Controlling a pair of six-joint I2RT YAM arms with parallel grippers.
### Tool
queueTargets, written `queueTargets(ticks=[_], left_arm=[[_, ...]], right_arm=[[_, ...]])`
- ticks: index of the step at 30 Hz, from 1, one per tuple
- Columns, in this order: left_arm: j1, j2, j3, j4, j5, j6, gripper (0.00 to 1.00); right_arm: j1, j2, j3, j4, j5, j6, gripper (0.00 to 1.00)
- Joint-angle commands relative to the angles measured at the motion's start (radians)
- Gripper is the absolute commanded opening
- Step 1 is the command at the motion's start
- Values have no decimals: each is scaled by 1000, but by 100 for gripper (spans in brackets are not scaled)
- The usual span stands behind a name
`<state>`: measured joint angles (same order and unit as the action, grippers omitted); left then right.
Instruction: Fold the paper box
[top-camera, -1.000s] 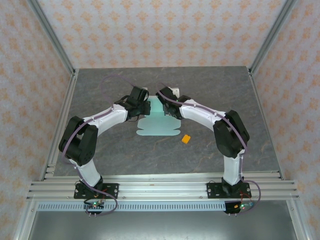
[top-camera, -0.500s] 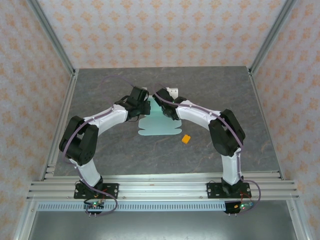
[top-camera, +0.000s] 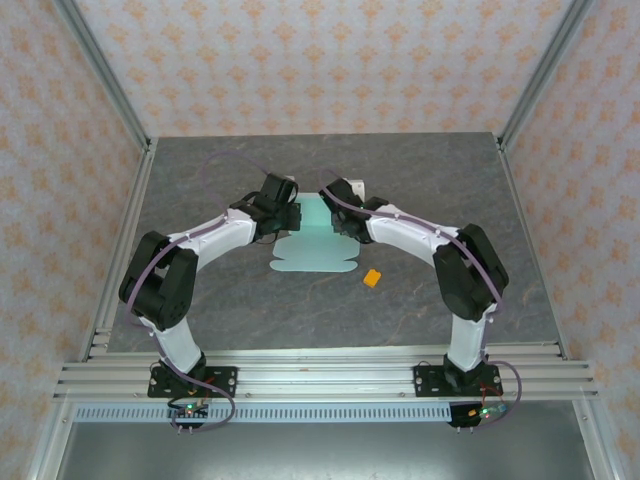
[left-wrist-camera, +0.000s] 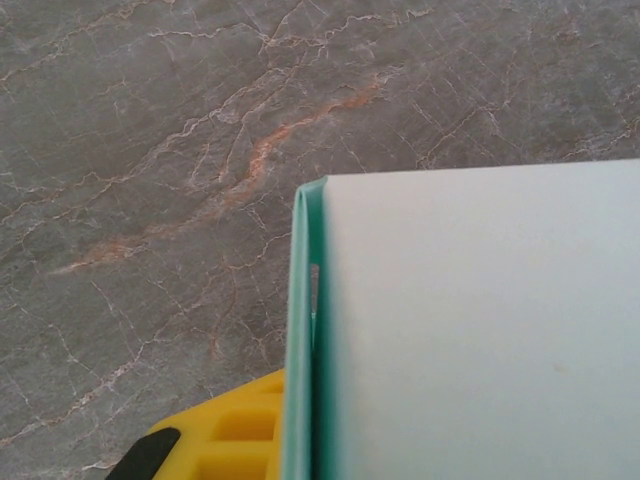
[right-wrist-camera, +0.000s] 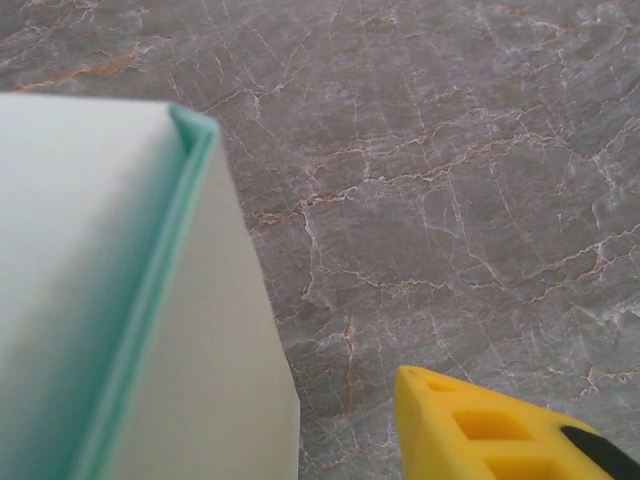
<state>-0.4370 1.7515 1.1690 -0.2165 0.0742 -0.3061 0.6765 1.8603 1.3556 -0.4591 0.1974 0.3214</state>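
R hand (top-camera: 330, 213) eased back right, jaws parted, off paper box (top-camera: 315, 252); L hand (top-camera: 292, 212) stayed clamped on the raised fold, box btwn both.

I am finding nothing to read here: no text, label, brand, number or sign. The paper box (top-camera: 316, 252) is showing me only plain mint card, and the desk (top-camera: 430, 180) is showing only its grey veined surface.
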Motion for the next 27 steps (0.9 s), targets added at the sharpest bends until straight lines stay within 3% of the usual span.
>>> queueTargets(ticks=[1, 15, 27], left_arm=[[8, 0, 32, -13, -9, -3, 6], [8, 5, 31, -16, -7, 1, 6], [8, 13, 42, -63, -4, 33, 7]], right_arm=[[-17, -43, -27, -42, -41, -15, 44], [-17, -69, 6, -2, -172, -58, 57], [-38, -235, -21, -33, -254, -122, 65]])
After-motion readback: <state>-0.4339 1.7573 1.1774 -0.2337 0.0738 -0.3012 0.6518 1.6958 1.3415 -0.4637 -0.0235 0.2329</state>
